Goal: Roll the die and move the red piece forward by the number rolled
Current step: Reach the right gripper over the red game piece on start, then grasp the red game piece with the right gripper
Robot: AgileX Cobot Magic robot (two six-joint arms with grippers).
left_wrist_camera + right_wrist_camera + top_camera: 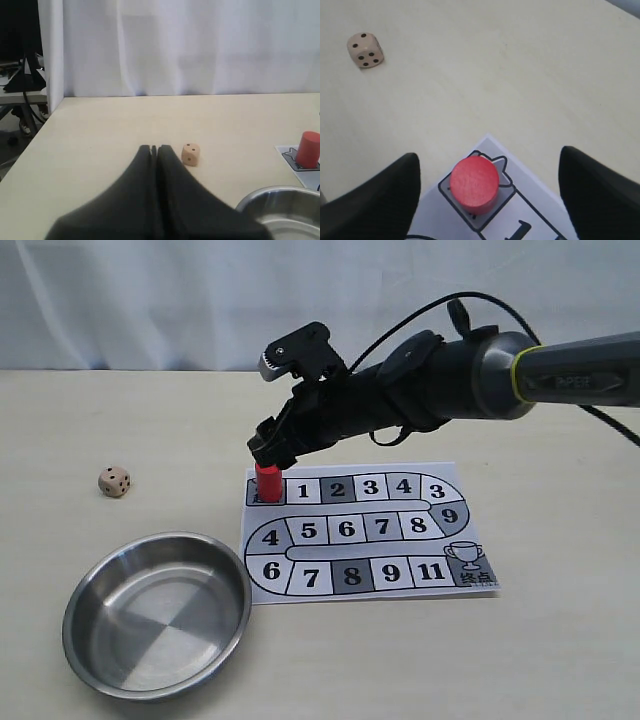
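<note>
The right tool (489, 155) hangs released, its 2 fingers (380, 200) spread wide either side of the red piece (267, 484), which stands upright on the start square at the far-left corner of the paper board (370, 530). The left tool (154, 148) is clenched, empty, well back from the die (114, 481), which lies on the worktop (560, 640) left of the board. An off-centre closing could likely tip the piece or drag the loose paper.

The board (370, 530) lies on the surface (560, 640). The piece (267, 483) stands upright on the board's far-left corner square. The die (114, 481) rests well left of the board. The bowl (157, 613) sits close beside the board's near-left corner.
</note>
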